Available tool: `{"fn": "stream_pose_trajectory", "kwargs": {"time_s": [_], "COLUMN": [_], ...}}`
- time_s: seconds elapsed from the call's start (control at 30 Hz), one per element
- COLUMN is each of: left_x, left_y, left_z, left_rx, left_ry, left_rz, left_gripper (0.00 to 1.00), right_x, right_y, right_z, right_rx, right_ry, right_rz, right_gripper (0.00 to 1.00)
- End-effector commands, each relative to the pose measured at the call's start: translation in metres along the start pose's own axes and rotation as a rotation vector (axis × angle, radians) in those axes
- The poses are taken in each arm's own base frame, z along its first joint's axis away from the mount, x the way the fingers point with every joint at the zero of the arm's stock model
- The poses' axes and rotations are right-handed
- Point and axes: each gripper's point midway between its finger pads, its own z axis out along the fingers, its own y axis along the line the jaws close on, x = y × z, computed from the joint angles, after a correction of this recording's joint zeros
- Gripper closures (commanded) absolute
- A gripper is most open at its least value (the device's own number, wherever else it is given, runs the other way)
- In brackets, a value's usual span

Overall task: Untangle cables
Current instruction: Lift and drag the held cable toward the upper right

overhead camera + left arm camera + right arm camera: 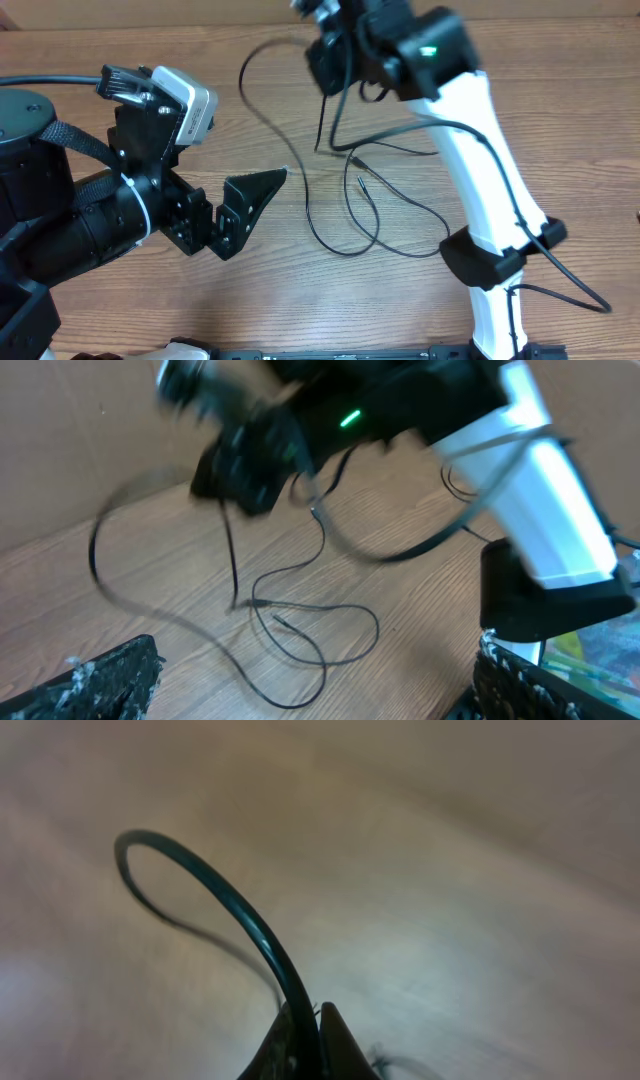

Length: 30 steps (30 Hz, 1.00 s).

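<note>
Pinching one cable [250,923] in right pincer [312,1020] | left pincer [250,210] spread | other cables [306,200] looped on table [330,310] under right arm [480,150]

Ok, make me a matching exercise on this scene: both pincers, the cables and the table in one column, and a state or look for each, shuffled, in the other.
Column one:
1. left pincer
2. right pincer
3. cables
4. table

Column two:
A. shut on one thin black wire
B. light brown wood
C. open, holding nothing
D. thin and black, lying in loose loops

Pairs: 1-C, 2-A, 3-D, 4-B
</note>
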Motion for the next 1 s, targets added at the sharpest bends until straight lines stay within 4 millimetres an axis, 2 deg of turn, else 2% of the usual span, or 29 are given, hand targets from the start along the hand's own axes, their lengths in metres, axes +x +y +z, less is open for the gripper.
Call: {"fn": "stream_pose_trajectory", "kwargs": {"time_s": [0.0, 0.07, 0.2, 0.3, 0.37, 0.5, 0.63, 0.8, 0.97], "left_x": [0.001, 0.002, 0.007, 0.014, 0.019, 0.023, 0.021, 0.019, 0.02], "left_y": [0.002, 0.003, 0.007, 0.011, 0.014, 0.019, 0.02, 0.022, 0.021], "left_z": [-0.002, 0.0, 0.007, 0.016, 0.023, 0.032, 0.034, 0.037, 0.04], "left_rx": [-0.012, -0.012, -0.011, -0.01, -0.009, -0.008, -0.007, -0.007, 0.005], "left_ry": [-0.001, 0.006, 0.037, 0.075, 0.105, 0.134, 0.132, 0.127, 0.139], "left_rz": [-0.013, -0.017, -0.033, -0.052, -0.065, -0.072, -0.071, -0.069, -0.076], "left_gripper": [0.0, 0.0, 0.0, 0.0, 0.0, 0.0, 0.0, 0.0, 0.0], "right_x": [-0.042, -0.061, -0.083, -0.081, -0.072, -0.035, 0.032, 0.102, 0.158], "right_y": [-0.049, -0.073, -0.105, -0.141, -0.17, -0.227, -0.283, -0.323, -0.348], "right_z": [-0.075, -0.107, -0.168, -0.21, -0.237, -0.286, -0.336, -0.367, -0.385], "right_rx": [0.136, 0.162, 0.149, 0.224, 0.313, 0.553, 0.879, 1.079, 1.181], "right_ry": [-0.236, -0.356, -0.547, -0.647, -0.694, -0.731, -0.709, -0.605, -0.52], "right_rz": [0.151, 0.247, 0.365, 0.48, 0.556, 0.662, 0.868, 1.018, 1.172], "right_gripper": [0.96, 0.96, 0.96, 0.96, 0.96, 0.96, 0.96, 0.96, 0.96]}}
